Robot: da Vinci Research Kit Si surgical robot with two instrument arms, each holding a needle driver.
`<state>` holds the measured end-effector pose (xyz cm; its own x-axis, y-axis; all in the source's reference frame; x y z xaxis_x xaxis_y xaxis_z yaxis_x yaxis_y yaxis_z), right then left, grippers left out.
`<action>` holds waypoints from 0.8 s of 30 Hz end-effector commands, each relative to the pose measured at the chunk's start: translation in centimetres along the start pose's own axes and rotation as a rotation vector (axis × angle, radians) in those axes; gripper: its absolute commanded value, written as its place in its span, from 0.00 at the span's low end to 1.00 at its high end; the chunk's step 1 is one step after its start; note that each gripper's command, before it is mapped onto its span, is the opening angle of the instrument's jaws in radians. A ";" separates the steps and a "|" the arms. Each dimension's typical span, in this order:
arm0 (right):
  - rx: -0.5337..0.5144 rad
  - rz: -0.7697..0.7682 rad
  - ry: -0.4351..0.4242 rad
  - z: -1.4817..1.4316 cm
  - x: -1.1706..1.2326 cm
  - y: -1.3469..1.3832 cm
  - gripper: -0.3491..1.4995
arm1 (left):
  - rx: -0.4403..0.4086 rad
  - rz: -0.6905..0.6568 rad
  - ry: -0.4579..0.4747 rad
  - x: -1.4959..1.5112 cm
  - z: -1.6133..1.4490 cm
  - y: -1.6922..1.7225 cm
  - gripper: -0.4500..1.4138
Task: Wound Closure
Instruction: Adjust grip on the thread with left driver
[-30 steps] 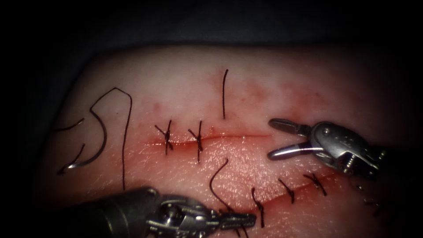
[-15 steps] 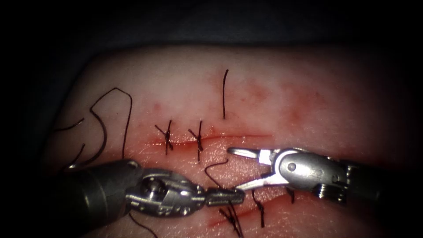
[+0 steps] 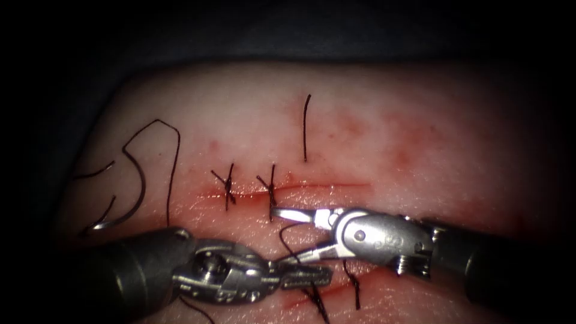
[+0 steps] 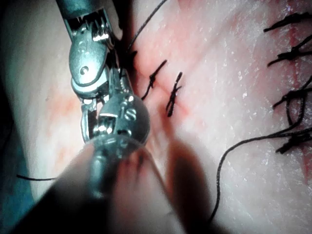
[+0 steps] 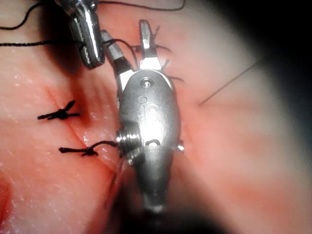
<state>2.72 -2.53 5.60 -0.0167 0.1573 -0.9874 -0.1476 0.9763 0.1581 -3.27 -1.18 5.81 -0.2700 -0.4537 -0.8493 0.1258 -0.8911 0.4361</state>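
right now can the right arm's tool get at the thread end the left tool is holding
Probably yes: the right tool has its jaws open around the thread end, which rises from the left tool, whose jaws are shut on it. Nothing lies between; the needle rests free on the tissue, far left.

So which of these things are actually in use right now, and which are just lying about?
In use: left tool, fingers shut on the thread; right tool, fingers open, holding nothing; tissue.
Lying about: needle, loose on the tissue left of the cut, held by neither tool; cut end of thread; finished stitches.
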 end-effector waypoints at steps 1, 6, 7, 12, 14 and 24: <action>0.013 0.000 -0.004 0.10 0.01 0.04 0.00 | 0.002 0.003 0.001 -0.02 0.07 -0.05 0.00; 0.030 -0.033 -0.079 0.06 0.03 0.09 0.00 | 0.002 0.003 0.000 0.00 0.05 -0.05 0.00; 0.028 -0.038 -0.085 0.05 0.03 0.10 0.00 | 0.002 0.004 -0.001 0.01 0.05 -0.05 0.00; -0.009 -0.042 -0.136 -0.02 -0.06 0.24 0.00 | -0.001 -0.013 -0.009 0.08 0.04 -0.06 0.66; -0.026 -0.038 -0.154 -0.06 -0.11 0.31 0.00 | 0.019 -0.027 -0.009 0.11 0.03 -0.07 0.72; -0.078 -0.019 -0.216 -0.19 -0.43 0.83 0.00 | 0.053 -0.012 -0.035 0.14 0.28 0.14 0.74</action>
<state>2.32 -1.90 6.12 0.2014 0.1805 -0.9627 -0.2236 0.9654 0.1342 -3.53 -1.45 5.84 -0.3069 -0.4408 -0.8435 0.0727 -0.8945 0.4410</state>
